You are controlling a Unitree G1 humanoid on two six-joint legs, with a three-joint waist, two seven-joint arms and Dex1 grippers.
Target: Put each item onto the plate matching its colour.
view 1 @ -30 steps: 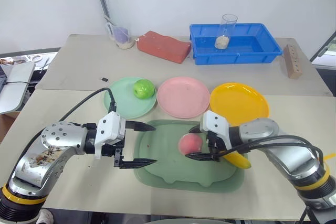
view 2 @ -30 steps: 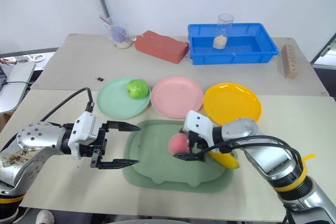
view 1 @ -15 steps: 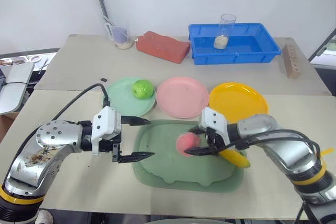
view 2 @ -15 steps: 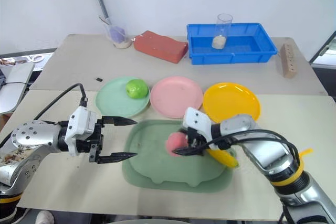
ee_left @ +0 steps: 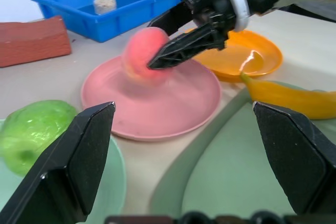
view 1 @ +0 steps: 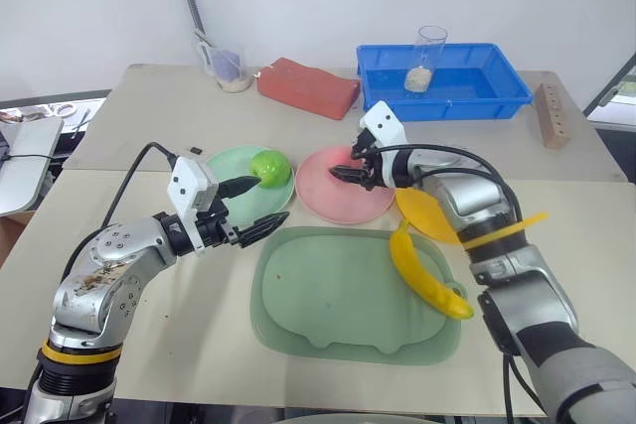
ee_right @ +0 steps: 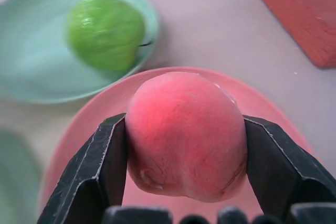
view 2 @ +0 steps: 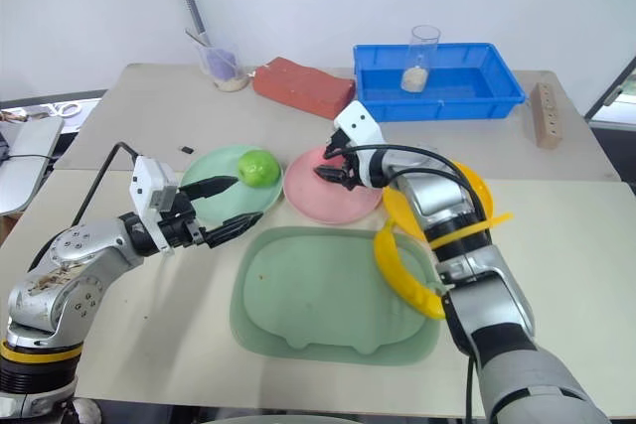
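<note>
My right gripper (view 1: 344, 169) is shut on the round pink peach (ee_right: 185, 134) and holds it low over the pink plate (view 1: 343, 196). The bright green apple (view 1: 269, 167) lies on the mint green plate (view 1: 224, 178). My left gripper (view 1: 273, 198) stands open with nothing between its fingers, beside that plate's near edge and close to the apple. The curved yellow banana (view 1: 422, 270) lies at the right side of the dull-green tray (view 1: 338, 300). My right forearm partly hides the yellow plate (view 1: 434, 217).
At the back stand a blue bin (view 1: 467, 86) holding a glass jar (view 1: 427, 57), a red brick (view 1: 308, 86) and a beaker (view 1: 231, 69). A wooden block (view 1: 554, 116) sits at the far right. A seam divides the two tabletops behind the plates.
My right gripper closed on the peach in the tray and carried it up and away to above the pink plate. My left gripper moved forward to the mint plate's edge, still open.
</note>
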